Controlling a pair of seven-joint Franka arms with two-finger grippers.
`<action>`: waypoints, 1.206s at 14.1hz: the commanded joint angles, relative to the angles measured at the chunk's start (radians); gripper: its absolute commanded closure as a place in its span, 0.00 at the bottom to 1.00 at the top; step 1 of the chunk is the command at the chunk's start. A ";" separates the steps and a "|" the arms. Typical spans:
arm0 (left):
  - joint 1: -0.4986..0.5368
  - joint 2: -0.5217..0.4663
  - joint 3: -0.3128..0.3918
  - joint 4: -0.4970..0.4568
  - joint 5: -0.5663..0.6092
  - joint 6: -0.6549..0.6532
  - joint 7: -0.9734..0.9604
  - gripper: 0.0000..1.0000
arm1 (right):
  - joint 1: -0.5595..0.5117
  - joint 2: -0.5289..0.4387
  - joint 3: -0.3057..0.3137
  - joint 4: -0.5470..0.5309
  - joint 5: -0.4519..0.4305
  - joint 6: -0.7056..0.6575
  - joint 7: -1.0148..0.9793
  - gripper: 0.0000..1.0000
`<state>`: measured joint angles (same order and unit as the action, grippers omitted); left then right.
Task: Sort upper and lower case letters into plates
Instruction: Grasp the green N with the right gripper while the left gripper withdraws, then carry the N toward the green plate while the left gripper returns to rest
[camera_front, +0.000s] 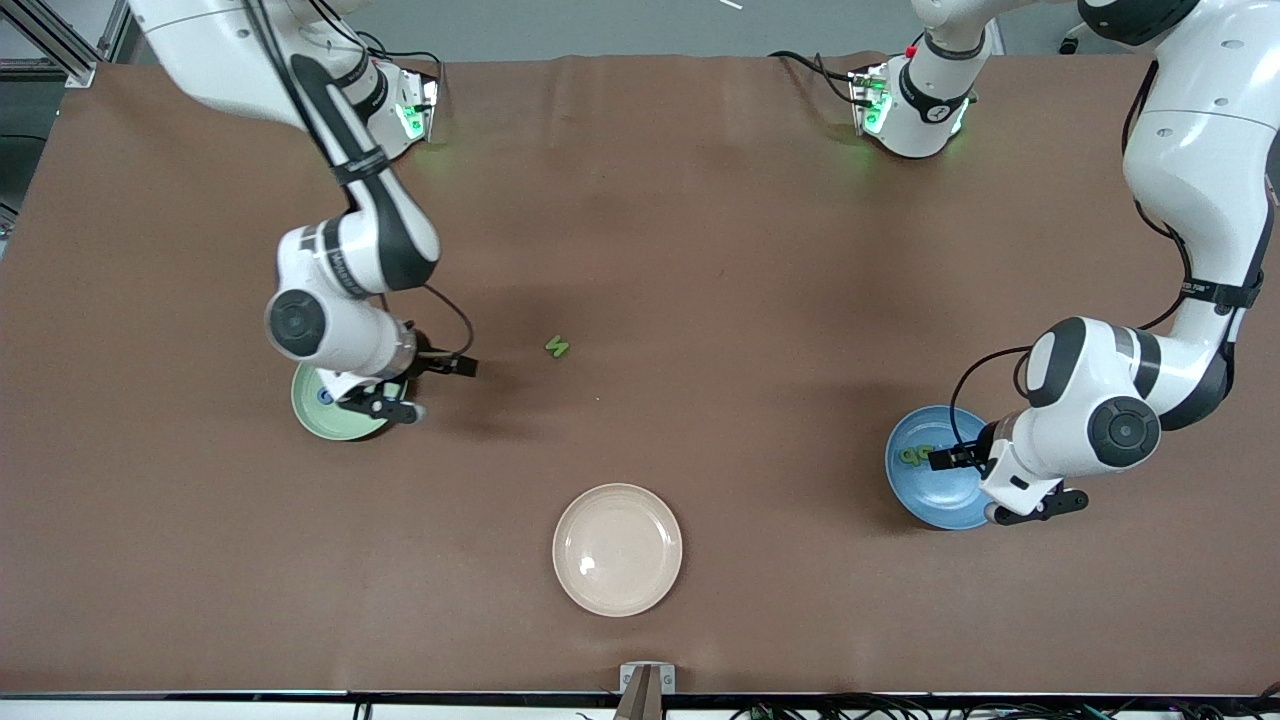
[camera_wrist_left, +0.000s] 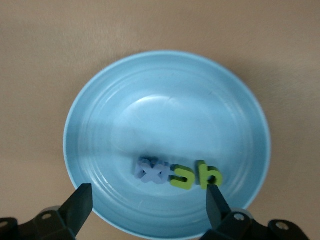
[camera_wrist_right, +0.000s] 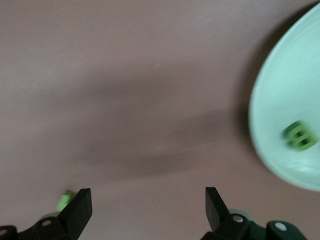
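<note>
One stray green letter (camera_front: 557, 347) lies on the surface near the mint plate (camera_front: 312, 418), light, stiff, best pinched across its edges, both the right pincer (camera_front: 425, 385) and left pincer (camera_front: 975, 480) spread empty.

blue plate (camera_wrist_left: 100, 100), mint plate (camera_wrist_right: 280, 100), green s (camera_front: 557, 347), brown table (camera_front: 750, 250).

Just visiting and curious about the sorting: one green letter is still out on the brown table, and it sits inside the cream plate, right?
Not quite. The green letter lies on the bare table, apart from every plate and farther from the front camera than the cream plate. The front view shows this, and shows nothing in that plate.
</note>
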<state>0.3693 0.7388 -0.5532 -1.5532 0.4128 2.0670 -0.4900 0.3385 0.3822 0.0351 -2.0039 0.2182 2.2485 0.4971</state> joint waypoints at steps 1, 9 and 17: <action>0.011 -0.076 -0.040 -0.013 0.020 -0.022 -0.001 0.00 | 0.079 -0.016 -0.012 -0.024 0.001 0.049 0.162 0.00; 0.017 -0.317 -0.047 -0.008 0.008 -0.155 0.100 0.00 | 0.240 0.030 -0.015 -0.024 -0.066 0.146 0.671 0.00; 0.013 -0.538 -0.053 0.031 -0.092 -0.487 0.106 0.00 | 0.310 0.130 -0.017 -0.064 -0.125 0.327 0.811 0.20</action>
<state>0.3780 0.2545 -0.6040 -1.5382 0.3518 1.6609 -0.4097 0.6314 0.5226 0.0296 -2.0365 0.1109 2.5439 1.2779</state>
